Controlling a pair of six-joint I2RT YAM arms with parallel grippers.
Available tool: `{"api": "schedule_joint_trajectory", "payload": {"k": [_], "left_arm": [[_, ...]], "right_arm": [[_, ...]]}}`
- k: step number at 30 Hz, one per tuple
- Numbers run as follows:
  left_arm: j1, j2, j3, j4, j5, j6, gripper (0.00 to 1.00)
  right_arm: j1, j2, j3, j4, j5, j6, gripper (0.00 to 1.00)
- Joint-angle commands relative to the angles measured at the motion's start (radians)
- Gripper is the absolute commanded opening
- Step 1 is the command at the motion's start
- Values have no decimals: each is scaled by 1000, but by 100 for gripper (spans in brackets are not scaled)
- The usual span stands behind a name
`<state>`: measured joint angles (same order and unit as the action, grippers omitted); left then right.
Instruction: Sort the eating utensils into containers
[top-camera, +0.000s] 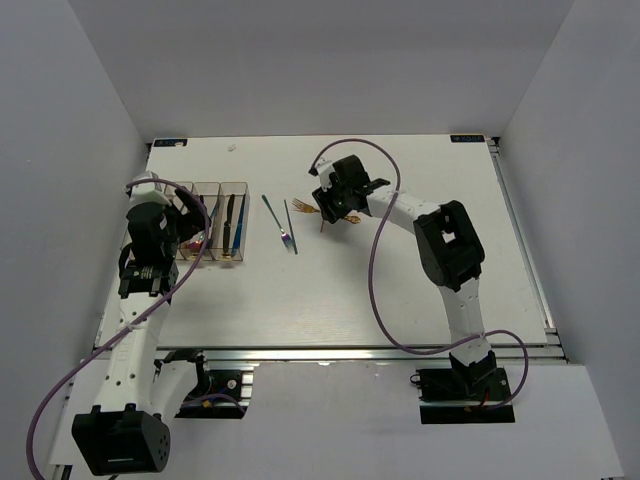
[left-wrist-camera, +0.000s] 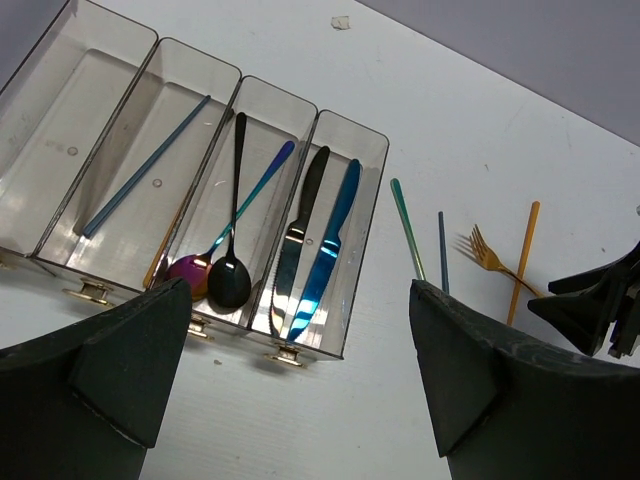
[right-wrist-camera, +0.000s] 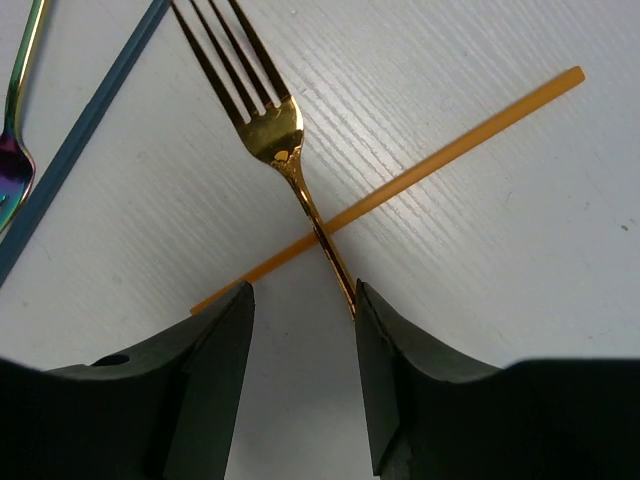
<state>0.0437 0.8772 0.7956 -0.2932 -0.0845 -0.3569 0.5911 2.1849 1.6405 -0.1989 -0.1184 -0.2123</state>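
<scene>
The gold fork (right-wrist-camera: 270, 130) lies on the table across an orange stick (right-wrist-camera: 440, 160). My right gripper (right-wrist-camera: 303, 292) stands low over the fork's handle, jaws apart; the handle runs on under the right finger (right-wrist-camera: 400, 360), with bare table in the gap. A blue stick (right-wrist-camera: 90, 120) and a teal-handled utensil (right-wrist-camera: 15, 150) lie to the left. The containers (left-wrist-camera: 375, 180) hold a blue stick (left-wrist-camera: 145, 165), two spoons (left-wrist-camera: 235, 200) and two knives (left-wrist-camera: 330, 240). My left gripper (left-wrist-camera: 300, 290) hangs wide open above the bins' near end, holding nothing.
The leftmost bin (left-wrist-camera: 60, 110) shows nothing inside. The right arm's purple cable (top-camera: 375, 260) loops over the table's middle. Grey walls close in the table (top-camera: 450, 290) on three sides. A small white scrap (left-wrist-camera: 341, 22) lies near the back edge.
</scene>
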Motion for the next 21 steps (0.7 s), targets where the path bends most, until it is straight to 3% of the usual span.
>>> {"api": "schedule_joint_trajectory", "payload": {"k": [1, 8, 17, 20, 21], "left_arm": [[-5, -1, 4, 20, 34, 1, 98], [-7, 11, 5, 20, 51, 4, 98], [-7, 22, 4, 20, 60, 6, 98], [-7, 22, 7, 20, 60, 6, 98], [-7, 22, 7, 20, 58, 6, 98]], "right_arm": [[-16, -33, 60, -36, -131, -108, 50], [-43, 79, 218, -173, -201, -185, 46], [-43, 101, 127, -161, -184, -208, 46], [-43, 98, 93, -165, -199, -208, 43], [-43, 99, 84, -157, -199, -210, 36]]}}
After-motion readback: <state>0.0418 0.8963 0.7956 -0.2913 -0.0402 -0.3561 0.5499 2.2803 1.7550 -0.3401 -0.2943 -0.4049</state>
